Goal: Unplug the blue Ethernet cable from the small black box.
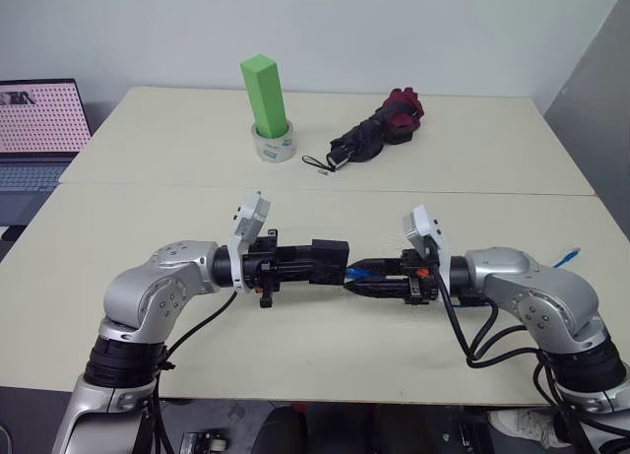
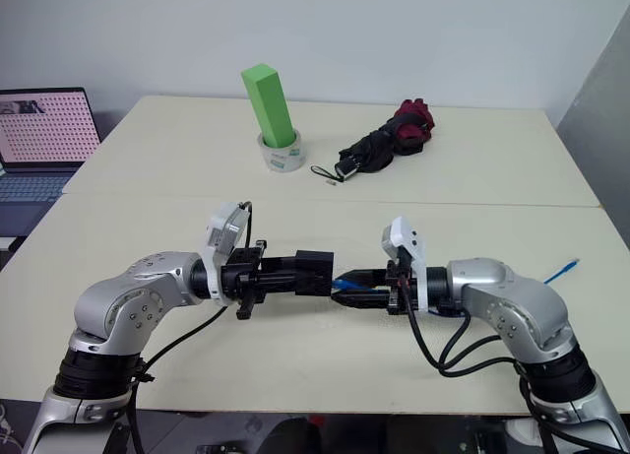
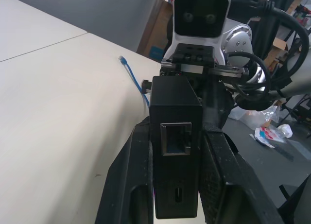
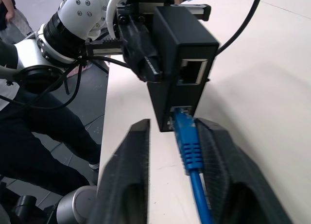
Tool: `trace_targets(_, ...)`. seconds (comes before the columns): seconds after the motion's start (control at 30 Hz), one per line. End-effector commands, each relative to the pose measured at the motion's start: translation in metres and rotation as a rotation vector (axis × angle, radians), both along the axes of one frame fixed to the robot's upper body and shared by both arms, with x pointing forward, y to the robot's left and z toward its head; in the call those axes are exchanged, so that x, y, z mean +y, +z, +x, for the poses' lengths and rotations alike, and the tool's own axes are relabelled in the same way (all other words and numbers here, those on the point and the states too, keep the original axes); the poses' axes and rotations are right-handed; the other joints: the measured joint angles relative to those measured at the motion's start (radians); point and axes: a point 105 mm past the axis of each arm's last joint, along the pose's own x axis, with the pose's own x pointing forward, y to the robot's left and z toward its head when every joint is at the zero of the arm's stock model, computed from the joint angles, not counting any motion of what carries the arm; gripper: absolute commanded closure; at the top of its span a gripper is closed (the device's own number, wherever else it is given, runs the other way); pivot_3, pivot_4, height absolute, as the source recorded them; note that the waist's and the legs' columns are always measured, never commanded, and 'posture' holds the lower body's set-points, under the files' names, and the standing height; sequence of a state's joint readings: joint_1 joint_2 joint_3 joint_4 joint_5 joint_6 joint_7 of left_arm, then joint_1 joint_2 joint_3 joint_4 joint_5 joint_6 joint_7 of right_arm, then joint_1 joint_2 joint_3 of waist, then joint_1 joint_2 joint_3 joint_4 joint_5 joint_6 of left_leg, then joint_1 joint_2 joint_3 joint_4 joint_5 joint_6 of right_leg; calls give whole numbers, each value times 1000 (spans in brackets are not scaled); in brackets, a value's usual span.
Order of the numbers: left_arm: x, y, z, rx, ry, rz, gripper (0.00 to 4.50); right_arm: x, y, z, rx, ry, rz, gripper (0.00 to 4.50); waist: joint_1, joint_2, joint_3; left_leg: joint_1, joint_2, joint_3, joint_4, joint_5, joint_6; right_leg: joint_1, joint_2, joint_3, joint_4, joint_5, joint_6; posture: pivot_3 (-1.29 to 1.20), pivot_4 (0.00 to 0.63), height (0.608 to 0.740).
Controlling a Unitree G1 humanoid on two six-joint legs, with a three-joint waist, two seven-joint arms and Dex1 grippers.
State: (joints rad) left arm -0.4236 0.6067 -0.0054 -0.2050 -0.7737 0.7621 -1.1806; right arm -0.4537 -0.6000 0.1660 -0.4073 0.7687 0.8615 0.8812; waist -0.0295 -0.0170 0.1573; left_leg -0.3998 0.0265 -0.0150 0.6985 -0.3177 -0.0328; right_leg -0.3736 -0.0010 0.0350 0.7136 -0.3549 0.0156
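The left gripper (image 1: 313, 262) clamps the small black box (image 1: 330, 259) above bare table (image 1: 325, 351) near its front edge. The right gripper (image 4: 172, 131) stands partly open around the blue Ethernet cable (image 4: 189, 146), seated in the box's lower port; the upper port (image 4: 192, 71) is empty. The cable's free end (image 1: 571, 256) lies behind the right arm.

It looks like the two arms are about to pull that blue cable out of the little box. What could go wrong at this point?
The right gripper has its fingers either side of the blue Ethernet cable, but a gap shows on one side, so they might slip off the plug. The plug sits in the small black box, so if its latch stays engaged, pulling could drag the box out of the left gripper. The free end near the table edge may snag.
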Motion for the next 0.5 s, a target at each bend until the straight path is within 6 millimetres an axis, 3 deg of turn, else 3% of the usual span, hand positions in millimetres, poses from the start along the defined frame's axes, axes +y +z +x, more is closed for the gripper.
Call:
trace_targets(0.03,-3,7,-8,-38,-36,-3,3709,2,13,-4,-25,41,34,3975,0,0,0,0,0,0,0,0,0,0,0,0,0,0,0,0,150,740)
trace_targets(0.13,-3,6,-11,-38,-48,2,3709,2,12,-6,-18,52,28,4442,0,0,0,0,0,0,0,0,0,0,0,0,0,0,0,0,150,740)
trace_targets(0.5,1,-6,-17,-64,-84,81,3709,0,9,-9,22,102,-3,4471,0,0,0,0,0,0,0,0,0,0,0,0,0,0,0,0,150,740)
